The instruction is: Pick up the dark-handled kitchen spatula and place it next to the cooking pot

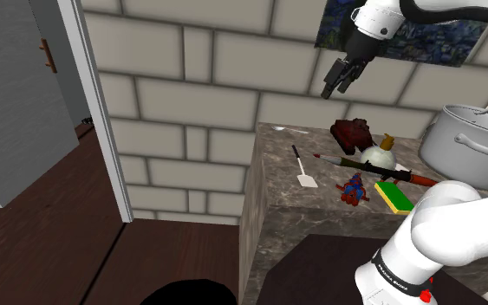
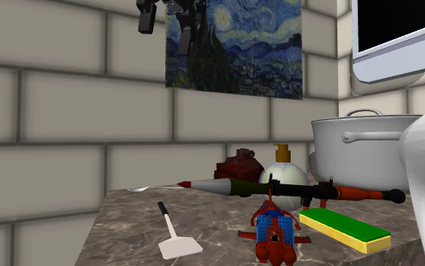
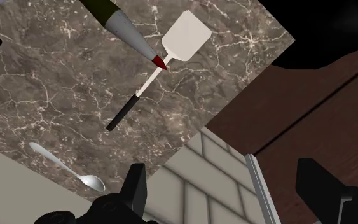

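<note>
The spatula [image 1: 301,166] has a white blade and a thin shaft ending in a black handle. It lies flat on the marble counter [image 1: 276,186] near the shoulder view's left edge of it; I see the spatula [image 2: 174,234] at the counter's front corner and the spatula [image 3: 147,83] beyond my fingers. The grey pot [image 1: 471,143] stands at the counter's far right, and this pot [image 2: 358,151] sits behind the toys. My gripper [image 1: 337,78] hangs open and empty high above the counter by the brick wall; the gripper [image 2: 165,21] and gripper [image 3: 225,191] hold nothing.
Between spatula and pot lie a toy rocket launcher [image 1: 372,167], a red-blue figure [image 1: 353,189], a green-yellow sponge [image 1: 393,195], a round white bottle [image 1: 379,154] and a dark red object [image 1: 352,132]. A spoon [image 3: 66,167] lies near the wall. A painting [image 2: 233,45] hangs behind.
</note>
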